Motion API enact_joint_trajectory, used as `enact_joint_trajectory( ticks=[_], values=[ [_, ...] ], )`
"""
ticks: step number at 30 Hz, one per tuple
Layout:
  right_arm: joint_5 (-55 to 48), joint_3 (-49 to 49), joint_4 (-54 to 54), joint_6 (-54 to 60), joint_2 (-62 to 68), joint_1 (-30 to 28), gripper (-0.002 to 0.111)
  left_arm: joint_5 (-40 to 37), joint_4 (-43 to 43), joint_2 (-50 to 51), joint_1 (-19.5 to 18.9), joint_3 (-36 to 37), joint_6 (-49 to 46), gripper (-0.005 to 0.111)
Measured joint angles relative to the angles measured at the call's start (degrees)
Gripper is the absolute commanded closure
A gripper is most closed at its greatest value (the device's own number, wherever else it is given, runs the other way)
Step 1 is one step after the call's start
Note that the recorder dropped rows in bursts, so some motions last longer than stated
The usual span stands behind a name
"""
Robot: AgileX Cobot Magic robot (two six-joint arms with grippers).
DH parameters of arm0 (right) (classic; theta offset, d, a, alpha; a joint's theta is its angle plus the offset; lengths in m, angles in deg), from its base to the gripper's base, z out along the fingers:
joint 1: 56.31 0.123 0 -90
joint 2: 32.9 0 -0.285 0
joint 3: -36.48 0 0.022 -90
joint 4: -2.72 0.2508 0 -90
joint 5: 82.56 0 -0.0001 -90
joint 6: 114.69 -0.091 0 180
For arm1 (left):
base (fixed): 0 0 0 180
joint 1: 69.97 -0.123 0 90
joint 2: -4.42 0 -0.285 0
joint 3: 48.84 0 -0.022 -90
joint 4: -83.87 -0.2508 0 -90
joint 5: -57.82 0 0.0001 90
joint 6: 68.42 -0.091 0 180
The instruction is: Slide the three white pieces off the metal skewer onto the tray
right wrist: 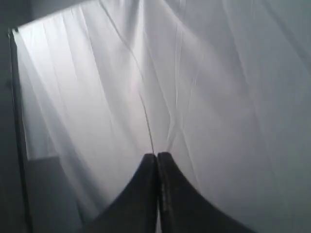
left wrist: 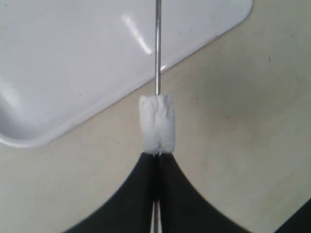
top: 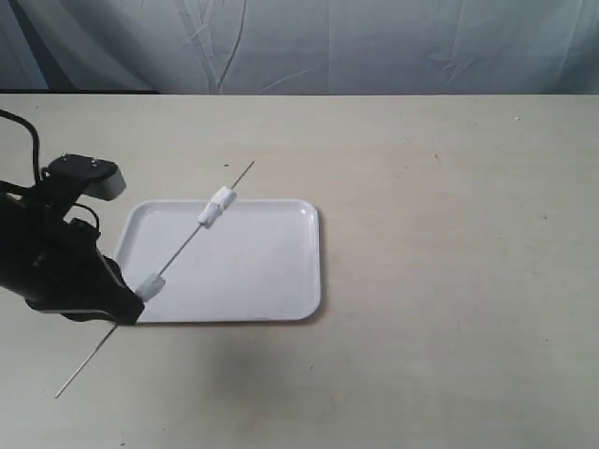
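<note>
The thin metal skewer (top: 182, 246) is held slanted over the white tray (top: 262, 281), and its near end sticks out past the tray over the table. My left gripper (top: 129, 304) is shut on the skewer (left wrist: 157, 48). One white piece (top: 150, 285) sits right against the fingertips; in the left wrist view this piece (left wrist: 157, 123) touches my gripper (left wrist: 156, 155). Two more white pieces (top: 216, 207) sit side by side higher up the rod, over the tray's far edge. My right gripper (right wrist: 156, 155) is shut on nothing and faces a curtain; it does not show in the exterior view.
The beige table (top: 449, 234) spreads wide to the right of the tray. A grey-white curtain (top: 328, 47) hangs behind the table's far edge. The left arm's black body (top: 47, 262) lies at the tray's left side.
</note>
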Motion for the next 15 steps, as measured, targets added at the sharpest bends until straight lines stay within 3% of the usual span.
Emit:
enact_joint_trajectory(
  ticks=[3, 6, 10, 15],
  values=[
    [0.25, -2.38, -16.81, -20.18, 11.16, 0.00, 0.109, -0.20, 0.85, 3.93, 0.00, 0.00, 0.00, 0.107],
    [4.44, -5.93, -25.28, -29.28, 25.56, 0.00, 0.109, -0.20, 1.56, 6.15, 0.00, 0.00, 0.16, 0.107],
    [15.05, -13.50, -28.00, -39.53, 46.93, 0.00, 0.109, -1.60, 1.79, 7.24, 0.00, -0.97, 1.66, 0.107],
    [26.96, -20.02, -23.81, -42.48, 68.68, 1.63, 0.109, -3.96, -6.15, 8.42, 0.00, -6.99, 10.66, 0.107]
  ],
)
